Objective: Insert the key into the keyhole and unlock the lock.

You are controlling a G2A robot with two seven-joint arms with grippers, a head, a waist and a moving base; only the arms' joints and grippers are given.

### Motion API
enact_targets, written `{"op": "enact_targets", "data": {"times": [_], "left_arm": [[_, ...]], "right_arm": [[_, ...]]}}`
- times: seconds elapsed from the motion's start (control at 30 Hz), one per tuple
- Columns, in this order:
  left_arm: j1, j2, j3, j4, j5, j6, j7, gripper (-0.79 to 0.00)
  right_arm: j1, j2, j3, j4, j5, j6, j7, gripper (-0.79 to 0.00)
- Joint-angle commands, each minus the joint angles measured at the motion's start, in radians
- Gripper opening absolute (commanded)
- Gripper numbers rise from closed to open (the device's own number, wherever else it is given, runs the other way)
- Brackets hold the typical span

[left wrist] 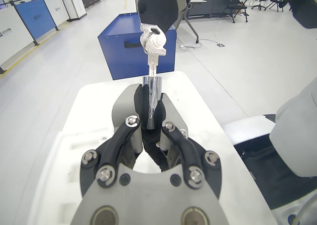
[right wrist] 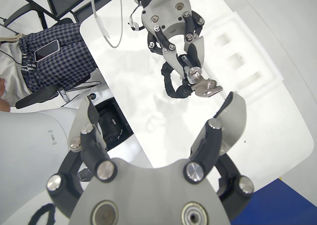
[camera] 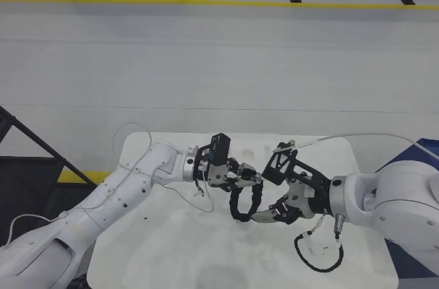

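My left gripper [left wrist: 149, 94] is shut on the chrome lock cylinder [left wrist: 155, 84], held above the white table [camera: 168, 246]. The lock's black cable loop [camera: 244, 204] hangs below it. A silver key [left wrist: 154, 45] stands in the keyhole, its blade partly inside. My right gripper [right wrist: 162, 109] is open, facing the lock's keyhole end [right wrist: 193, 71]. One of its fingers [left wrist: 157, 8] is near the key's head [right wrist: 206, 88], and the other finger [right wrist: 91, 112] stands well away from it. In the top view both grippers meet over the table's middle, left gripper [camera: 242, 175] and right gripper [camera: 271, 189].
A white foam tray [right wrist: 250, 62] with rectangular recesses lies on the table near its far edge. A blue cabinet [left wrist: 116, 45] stands on the floor past the table's edge. A loose black cable [camera: 317, 254] hangs from the right arm.
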Motion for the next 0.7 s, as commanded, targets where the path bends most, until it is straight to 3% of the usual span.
{"op": "enact_targets", "data": {"times": [0.0,0.13,0.47,0.63,0.67], "left_arm": [[-0.022,0.014,0.028,-0.008,-0.047,0.000,-0.024,-0.785],[-0.060,0.040,0.082,-0.021,-0.121,0.000,-0.069,-0.785],[-0.120,0.078,0.167,-0.034,-0.197,0.000,-0.095,-0.785],[-0.141,0.087,0.197,-0.037,-0.204,0.000,-0.083,-0.785],[-0.145,0.088,0.203,-0.037,-0.205,0.000,-0.080,-0.785]], "right_arm": [[0.000,0.000,0.000,0.000,0.000,0.000,0.000,0.000],[-0.011,0.000,0.000,0.001,-0.011,-0.017,-0.019,0.000],[-0.050,0.003,0.007,0.031,-0.216,-0.390,-0.105,0.000],[-0.073,0.001,-0.006,0.015,-0.324,-0.470,-0.126,0.000],[-0.076,0.000,-0.009,0.012,-0.337,-0.479,-0.126,-0.043]]}}
